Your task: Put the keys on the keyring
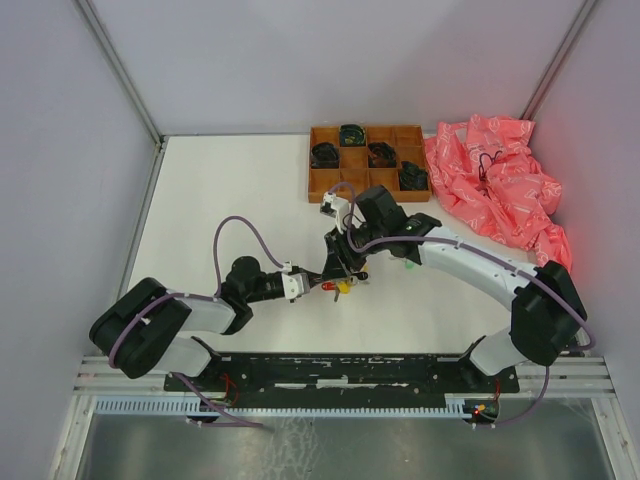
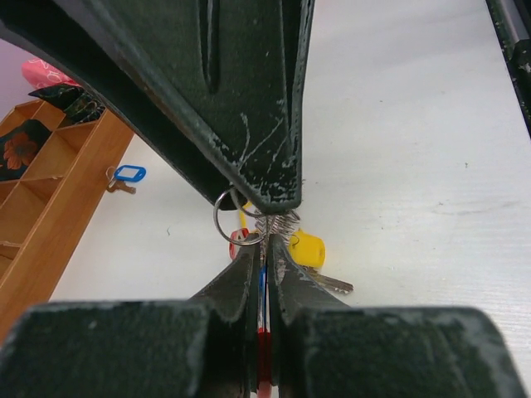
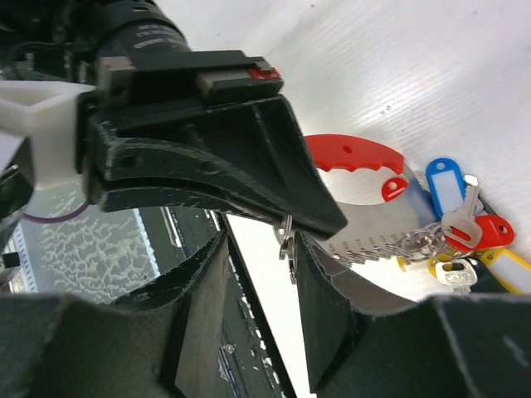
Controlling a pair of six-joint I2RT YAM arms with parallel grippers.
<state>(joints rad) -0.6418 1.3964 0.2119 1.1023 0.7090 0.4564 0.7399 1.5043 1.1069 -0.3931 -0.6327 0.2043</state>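
My left gripper [image 2: 264,249] is shut on the keyring. The thin wire keyring [image 2: 228,217] stands just past its tips, with a yellow tag [image 2: 307,247] and a silvery key [image 2: 332,284] lying on the table beyond it. From above, the keyring [image 1: 340,287] sits between my left gripper [image 1: 318,284] and my right gripper [image 1: 348,262]. My right gripper [image 3: 261,245] has its jaws apart. The keyring stands between its fingers. The red strap [image 3: 357,157] and blue [image 3: 445,184] and red [image 3: 489,230] tags lie beyond.
A wooden compartment tray [image 1: 320,185] with dark coiled items stands at the back. A loose key with a blue tag [image 2: 126,176] lies beside it. A crumpled pink bag [image 1: 495,175] fills the back right. A small green piece [image 1: 410,265] shows under the right arm.
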